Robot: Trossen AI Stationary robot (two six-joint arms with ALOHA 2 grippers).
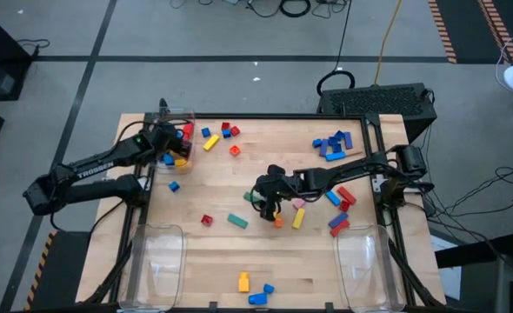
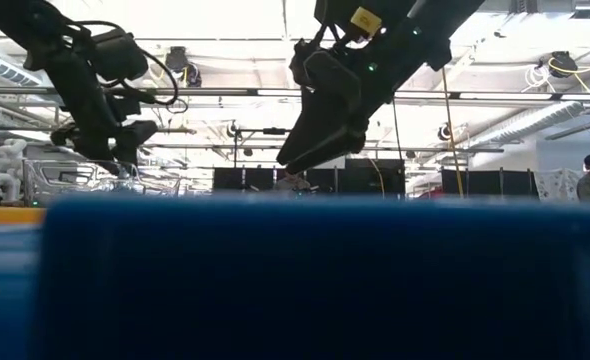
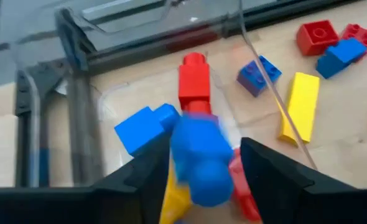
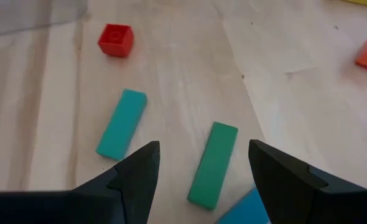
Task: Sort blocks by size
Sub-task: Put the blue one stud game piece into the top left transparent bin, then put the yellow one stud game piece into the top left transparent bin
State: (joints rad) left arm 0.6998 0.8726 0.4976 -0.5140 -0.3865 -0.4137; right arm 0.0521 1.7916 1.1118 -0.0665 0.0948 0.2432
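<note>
Jaws astride lengthwise green bar [image 4: 213, 164]

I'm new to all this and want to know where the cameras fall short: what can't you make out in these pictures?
- Low view: a blurred blue block against the lens hides the table.
- Left wrist view: a blurred blue brick between the left tool's fingers; whether it is held is unclear.
- High view: blocks under the right tool are hidden.

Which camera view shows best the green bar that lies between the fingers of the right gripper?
The right wrist view shows it best: the green bar lies flat on the wood, whole and unobstructed, between the open fingers of the right gripper. In the high view the gripper partly covers it. The low view and the left wrist view do not show it.
</note>
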